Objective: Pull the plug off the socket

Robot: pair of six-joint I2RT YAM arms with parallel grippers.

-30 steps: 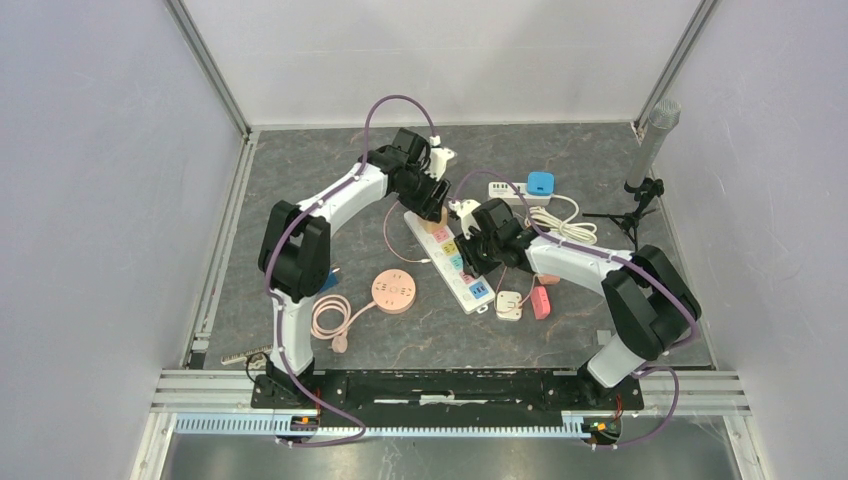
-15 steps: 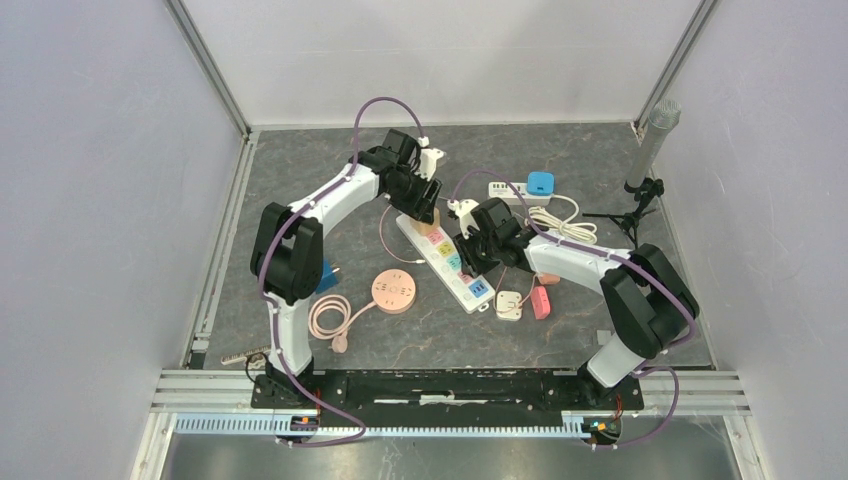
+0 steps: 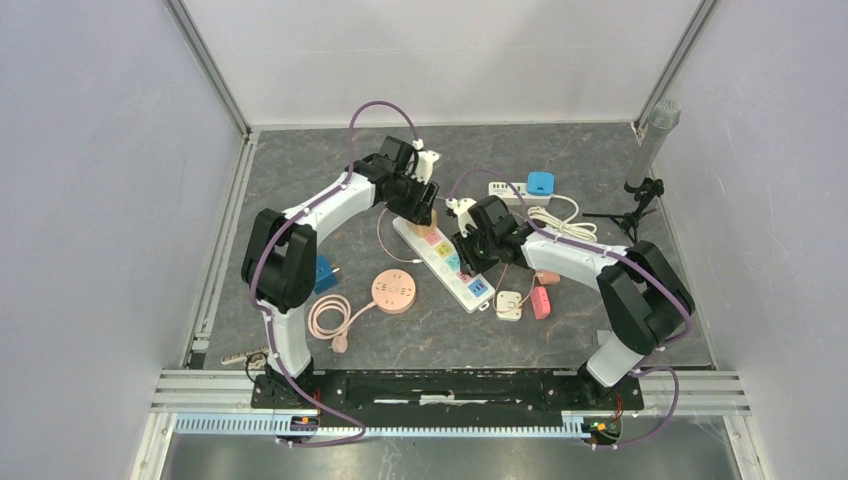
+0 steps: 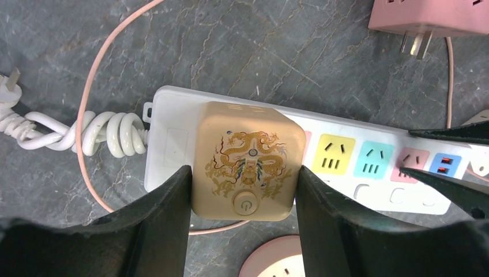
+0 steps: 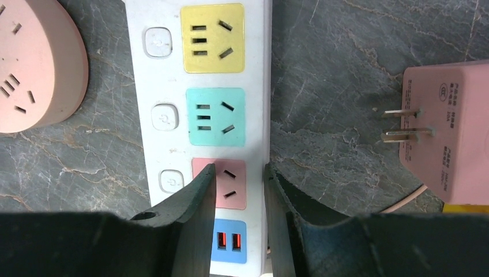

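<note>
A beige cube plug (image 4: 248, 161) with a gold dragon and a power button sits on the far end of the white power strip (image 4: 357, 179). My left gripper (image 4: 242, 173) is shut on the cube, one finger on each side. From above, the cube (image 3: 427, 216) shows under the left gripper (image 3: 424, 212). I cannot tell whether its pins have left the strip. My right gripper (image 5: 240, 170) rests on the strip (image 5: 173, 75) at its pink socket (image 5: 230, 199), jaws closed on the strip's edge. From above it (image 3: 470, 262) is over the strip's near half (image 3: 450, 262).
A round pink socket (image 3: 393, 291) and its coiled cord lie left of the strip. A pink adapter (image 3: 541, 300) and a white plug (image 3: 509, 304) lie right of it. A blue adapter (image 3: 540, 183), white cables and a microphone stand (image 3: 650, 150) are at the back right.
My left gripper has shifted slightly left and toward me with the cube, and the strip's far end swung left with it. The right gripper stayed on the strip.
</note>
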